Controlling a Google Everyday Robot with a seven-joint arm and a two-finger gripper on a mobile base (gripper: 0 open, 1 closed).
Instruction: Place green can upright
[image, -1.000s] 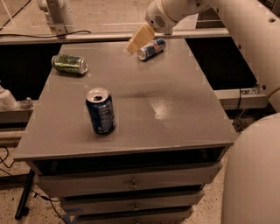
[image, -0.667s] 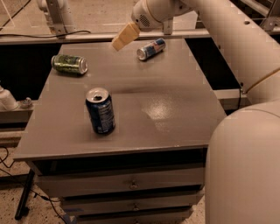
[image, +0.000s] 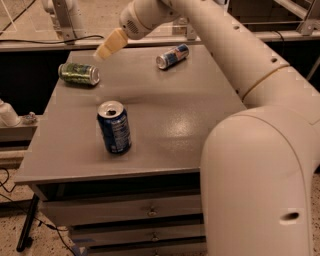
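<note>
The green can (image: 79, 73) lies sideways at the surface's (image: 190, 115) far left. The gripper (image: 111, 44) hovers near it, likely lining up a grasp; spread or closed, cannot tell.

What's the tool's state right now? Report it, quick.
Tool: open or closed cannot be told; it hangs in the air just right of the green can, which lies on its side, not touching it.

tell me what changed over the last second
The gripper has swung left over the far side of the grey table, from near the slim blue-and-silver can toward the mottled green aluminium can. Nothing was picked up. Both cans lie sideways as before; the dark blue soda can stands unmoved.
</note>
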